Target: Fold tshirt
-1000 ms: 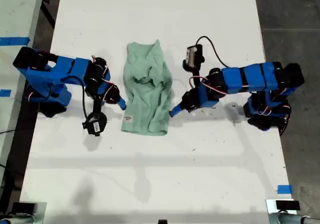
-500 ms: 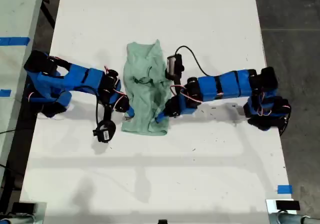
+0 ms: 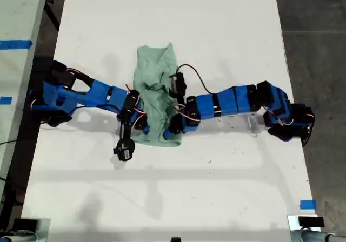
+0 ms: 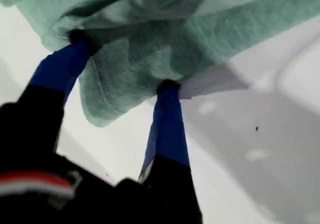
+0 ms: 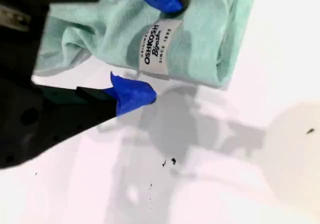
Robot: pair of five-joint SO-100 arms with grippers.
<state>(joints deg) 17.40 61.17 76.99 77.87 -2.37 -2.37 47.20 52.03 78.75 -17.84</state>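
Jaws of my first gripper (image 4: 120, 64) and my second gripper (image 5: 155, 46) both spread open, straddling the pale mint-green cotton tshirt's (image 3: 158, 93) near hem on the white table (image 3: 227, 26).

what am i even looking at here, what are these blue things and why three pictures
The blue things are two small robot arms, and they are me. The exterior view is a camera looking down on a white table. A pale green tshirt lies on it, already partly folded. My second gripper reaches in from the exterior view's left and my first gripper from its right. Both are at the shirt's near edge.

The other two pictures come from small cameras mounted on each gripper, looking along its blue fingers. The first wrist view shows two spread fingers with their tips against the cloth. The second wrist view shows one finger on the shirt by its label and the other on the table. Nothing is gripped yet.
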